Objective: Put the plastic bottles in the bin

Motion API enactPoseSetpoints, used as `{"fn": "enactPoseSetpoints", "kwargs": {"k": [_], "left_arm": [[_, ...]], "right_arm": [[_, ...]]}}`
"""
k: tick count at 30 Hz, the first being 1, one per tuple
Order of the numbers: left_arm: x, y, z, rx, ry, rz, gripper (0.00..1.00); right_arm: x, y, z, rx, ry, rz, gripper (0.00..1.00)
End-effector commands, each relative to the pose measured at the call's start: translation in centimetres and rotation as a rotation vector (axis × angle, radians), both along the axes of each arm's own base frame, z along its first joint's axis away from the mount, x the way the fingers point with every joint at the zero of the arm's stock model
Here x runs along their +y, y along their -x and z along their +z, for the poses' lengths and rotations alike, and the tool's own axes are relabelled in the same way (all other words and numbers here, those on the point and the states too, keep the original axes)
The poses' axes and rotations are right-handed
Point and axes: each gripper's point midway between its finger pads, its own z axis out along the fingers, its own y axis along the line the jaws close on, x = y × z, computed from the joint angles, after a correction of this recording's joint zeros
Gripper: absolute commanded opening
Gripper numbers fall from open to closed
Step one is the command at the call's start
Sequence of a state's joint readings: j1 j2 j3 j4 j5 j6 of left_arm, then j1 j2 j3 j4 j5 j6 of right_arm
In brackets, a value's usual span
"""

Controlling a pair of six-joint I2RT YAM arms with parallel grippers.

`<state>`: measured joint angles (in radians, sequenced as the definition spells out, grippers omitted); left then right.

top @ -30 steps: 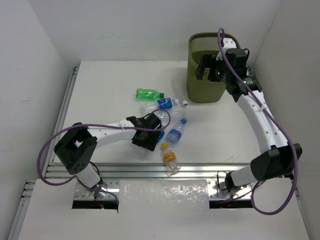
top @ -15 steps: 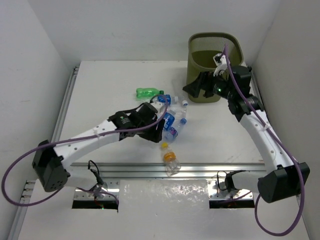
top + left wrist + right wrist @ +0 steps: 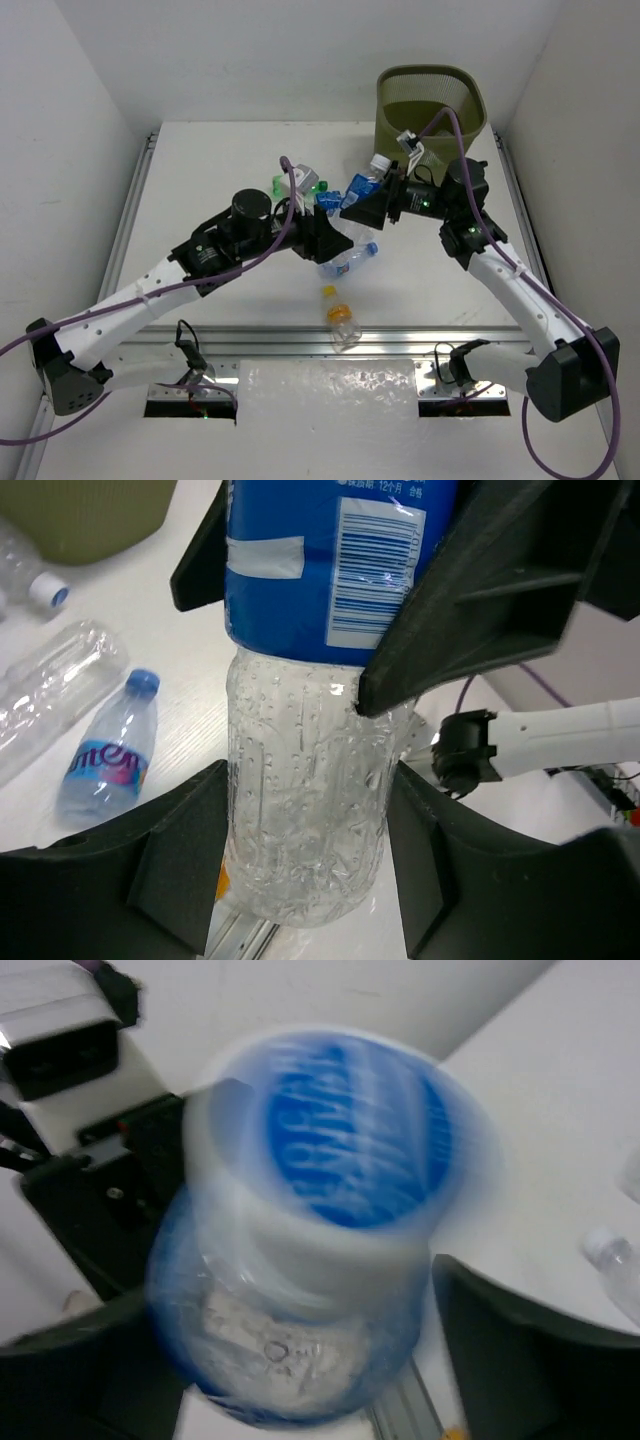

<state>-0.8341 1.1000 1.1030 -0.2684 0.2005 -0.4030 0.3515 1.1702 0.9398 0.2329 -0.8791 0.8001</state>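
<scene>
A clear plastic bottle with a blue label (image 3: 360, 188) hangs in the air between the two arms, cap toward the bin (image 3: 430, 100). My left gripper (image 3: 310, 870) is shut on its clear lower part (image 3: 305, 810). My right gripper (image 3: 374, 204) has a finger on either side of the labelled part (image 3: 330, 560); the right wrist view is blurred, so whether those jaws press on the bottle (image 3: 300, 1260) is unclear. Other bottles lie on the table: a green one (image 3: 300, 183), a clear blue-labelled one (image 3: 350, 258) and an orange one (image 3: 341, 320).
In the left wrist view a small blue-capped bottle (image 3: 108, 752) and a clear crushed bottle (image 3: 50, 695) lie on the table below, near the foot of the bin (image 3: 90, 515). The white walls stand close on both sides and behind.
My left arm has lifted the blue-labelled bottle off the table, up and to the right. My right gripper came across from over the bin to it and its jaws have narrowed round it.
</scene>
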Motion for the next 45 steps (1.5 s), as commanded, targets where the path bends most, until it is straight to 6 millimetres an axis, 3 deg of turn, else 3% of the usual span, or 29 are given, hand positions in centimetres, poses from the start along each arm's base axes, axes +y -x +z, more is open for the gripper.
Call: {"fn": "enactPoseSetpoints", "kwargs": {"k": [1,2,3,4,5,7,8,10,12,13,14,15,16,17,19,20,22,23,25,26,27,32,34,36,37,40,41,42,45], "left_arm": [[-1.8,0.7,5.3,-0.112,0.208,-0.081,0.03],[-2.1,0.7,5.7,-0.111,0.214,-0.088,0.19],[-2.5,0.2,4.7,-0.082,0.186,-0.081,0.34],[-2.6,-0.2,4.5,-0.069,0.172,-0.066,0.52],[-2.3,-1.3,3.7,-0.045,0.133,0.000,0.84],[-1.2,-2.7,2.7,-0.012,0.086,0.110,1.00],[0.4,-4.6,2.4,-0.012,0.052,0.252,1.00],[2.8,-5.2,-0.5,0.063,-0.054,0.381,1.00],[5.3,-5.7,-2.8,0.122,-0.126,0.523,1.00],[5.9,-5.6,-4.3,0.150,-0.155,0.557,1.00],[6.8,-5.7,-5.4,0.171,-0.178,0.610,1.00],[6.9,-5.7,-6.0,0.204,-0.162,0.637,1.00],[6.9,-5.5,-7.4,0.227,-0.176,0.638,1.00],[6.4,-5.4,-8.1,0.265,-0.154,0.643,1.00],[6.2,-5.1,-9.6,0.314,-0.156,0.650,1.00],[5.8,-4.8,-10.1,0.336,-0.152,0.654,1.00],[5.1,-4.2,-11.2,0.374,-0.132,0.660,1.00],[4.6,-3.8,-11.4,0.386,-0.117,0.662,1.00],[4.8,-3.4,-11.9,0.397,-0.122,0.683,1.00],[5.3,-3.4,-12.0,0.396,-0.132,0.702,1.00],[5.7,-3.4,-11.9,0.392,-0.141,0.721,1.00],[10.4,-4.4,-9.6,0.263,-0.257,0.880,1.00],[13.1,-5.1,-7.9,0.205,-0.264,0.980,1.00],[15.2,-5.2,-7.6,0.190,-0.292,1.021,1.00],[16.8,-5.6,-7.0,0.191,-0.269,1.052,1.00],[19.2,-6.1,-6.5,0.159,-0.297,1.048,1.00],[19.7,-6.1,-6.3,0.143,-0.310,1.048,1.00],[20.0,-6.0,-6.1,0.124,-0.332,1.046,1.00],[21.7,-5.8,-6.0,0.068,-0.419,1.071,1.00]], "right_arm": [[0.2,0.6,2.0,-0.055,-0.063,0.029,0.78],[0.3,0.8,2.6,-0.067,-0.081,0.043,0.55],[0.3,0.8,2.7,-0.068,-0.086,0.039,0.01],[0.2,0.6,3.4,-0.081,-0.090,0.022,0.00],[-0.2,-0.4,3.2,-0.087,-0.068,-0.035,0.00],[-1.3,-2.2,5.1,-0.136,-0.039,-0.145,0.00],[-2.3,-3.4,4.5,-0.126,0.022,-0.216,0.00],[-6.3,-7.6,7.3,-0.179,0.061,-0.494,0.00],[-11.3,-11.6,7.2,-0.161,0.158,-0.760,0.00],[-13.0,-12.3,9.6,-0.219,0.197,-0.834,0.00],[-14.4,-14.7,8.9,-0.201,0.257,-0.908,0.00],[-16.6,-16.4,9.0,-0.196,0.317,-1.026,0.00],[-17.8,-17.2,12.5,-0.263,0.326,-1.081,0.00],[-18.8,-19.8,10.6,-0.223,0.395,-1.113,0.00],[-20.7,-21.9,12.9,-0.273,0.421,-1.209,0.01],[-21.3,-24.3,10.6,-0.247,0.496,-1.216,0.06],[-22.2,-26.0,11.2,-0.282,0.551,-1.245,0.17],[-22.5,-28.0,9.0,-0.251,0.601,-1.240,0.17],[-22.7,-28.8,8.7,-0.242,0.641,-1.219,0.23],[-22.5,-29.2,8.3,-0.234,0.652,-1.199,0.36],[-22.3,-29.4,8.3,-0.230,0.656,-1.188,0.98],[-20.1,-25.5,9.1,-0.192,0.594,-1.070,0.99],[-18.9,-21.5,9.1,-0.161,0.570,-1.012,0.99],[-15.3,-18.2,4.8,-0.106,0.621,-0.876,0.99],[-14.5,-15.4,5.8,-0.143,0.619,-0.860,0.99],[-8.6,-8.2,-3.5,-0.028,0.703,-0.630,0.99],[-7.4,-7.1,-2.3,-0.054,0.667,-0.607,0.99],[-6.9,-5.2,-6.7,0.022,0.714,-0.571,0.99],[-3.2,-0.2,-11.9,0.050,0.731,-0.454,0.99]]}}
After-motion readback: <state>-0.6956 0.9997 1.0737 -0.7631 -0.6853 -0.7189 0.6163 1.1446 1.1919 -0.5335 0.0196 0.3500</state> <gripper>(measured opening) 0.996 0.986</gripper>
